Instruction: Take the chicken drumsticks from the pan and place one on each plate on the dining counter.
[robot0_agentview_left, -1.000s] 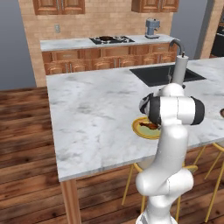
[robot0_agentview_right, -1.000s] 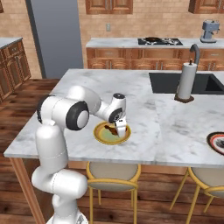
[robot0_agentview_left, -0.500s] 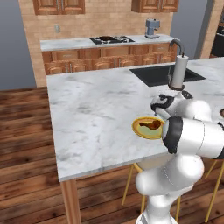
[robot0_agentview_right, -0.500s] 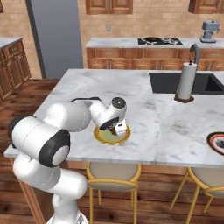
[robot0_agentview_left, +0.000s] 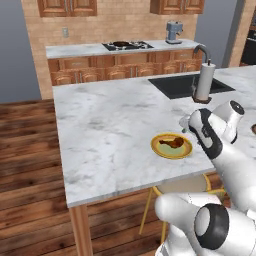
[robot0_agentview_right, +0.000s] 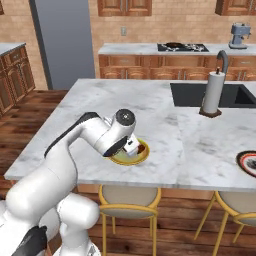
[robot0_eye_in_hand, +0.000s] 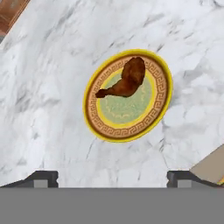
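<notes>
One chicken drumstick (robot0_eye_in_hand: 124, 83), glossy reddish-brown, lies on the yellow-rimmed plate (robot0_eye_in_hand: 162, 103) with the pale green centre, near the front edge of the dining counter (robot0_agentview_left: 110, 125). The drumstick (robot0_agentview_left: 172, 143) and this plate (robot0_agentview_left: 165, 151) also show from the left base. My gripper (robot0_eye_in_hand: 113, 179) hangs open above the plate with nothing between its fingertips (robot0_eye_in_hand: 43, 178). From the left base the gripper (robot0_agentview_left: 187, 126) is just right of the plate. From the right base the hand covers part of the plate (robot0_agentview_right: 142, 155). The dark-rimmed plate (robot0_agentview_right: 247, 162) sits at the far right. The pan (robot0_agentview_left: 120, 44) rests on the far cooktop.
A black sink (robot0_agentview_left: 185, 85) with a faucet is set into the dining counter, and a paper towel holder (robot0_agentview_left: 204, 82) stands beside it. Yellow stools (robot0_agentview_right: 130, 197) stand under the front edge. A coffee machine (robot0_agentview_left: 173, 31) sits on the back counter.
The jaws have spread wider and the hand has drawn up and back from the yellow plate. The drumstick stays lying on it. The arm has folded lower.
</notes>
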